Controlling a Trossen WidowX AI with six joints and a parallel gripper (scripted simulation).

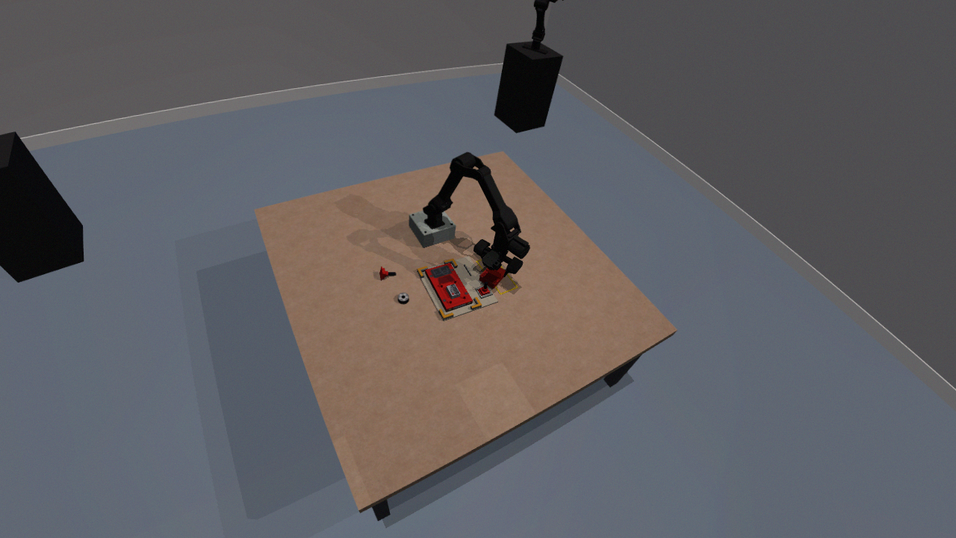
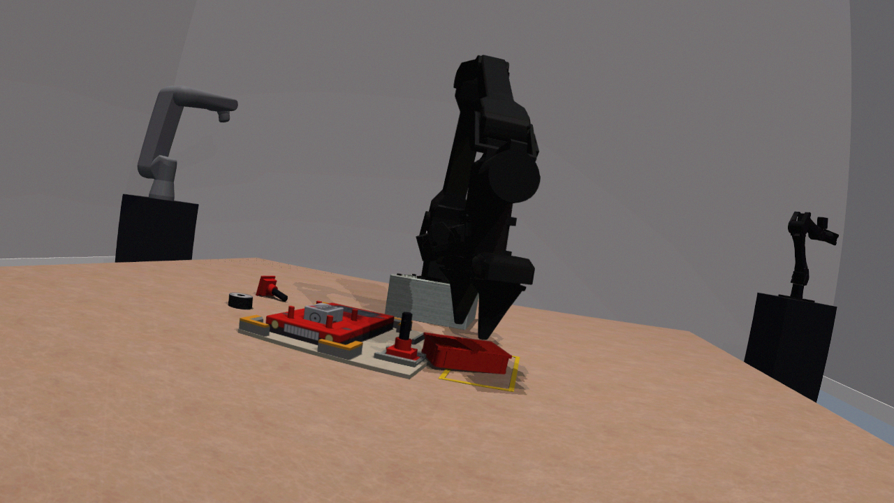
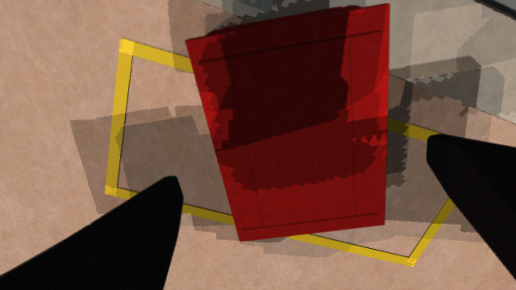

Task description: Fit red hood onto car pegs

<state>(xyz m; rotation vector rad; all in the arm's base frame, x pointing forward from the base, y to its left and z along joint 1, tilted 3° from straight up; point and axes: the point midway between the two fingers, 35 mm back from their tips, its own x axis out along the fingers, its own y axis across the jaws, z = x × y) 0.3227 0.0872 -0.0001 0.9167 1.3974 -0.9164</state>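
Fingers of the one gripper [image 1: 494,275] [image 2: 470,330] [image 3: 304,161] stand wide open with nothing between them, one on each side of the red hood [image 1: 491,276] [image 2: 467,353] [image 3: 298,121] in the wrist view, though above it in the exterior one. Largest to smallest, one table [image 1: 567,320] [image 2: 312,431] bears one chassis [image 1: 439,275] [image 2: 369,325], the single hood, tilted beside the jig [image 1: 493,300] [image 2: 399,370] and over one yellow outline [image 2: 516,374] [image 3: 121,117], and one engine block [image 1: 452,290] [image 2: 323,314]. Four pegs [image 2: 329,321] show in the exterior view, whereas the wrist view shows neither chassis nor pegs.

Engine block [image 1: 453,289] [image 2: 323,313] on chassis [image 1: 441,284] [image 2: 362,325], hood [image 1: 492,276] [image 2: 465,354] [image 3: 302,121] beside jig [image 1: 491,300] [image 2: 399,370]
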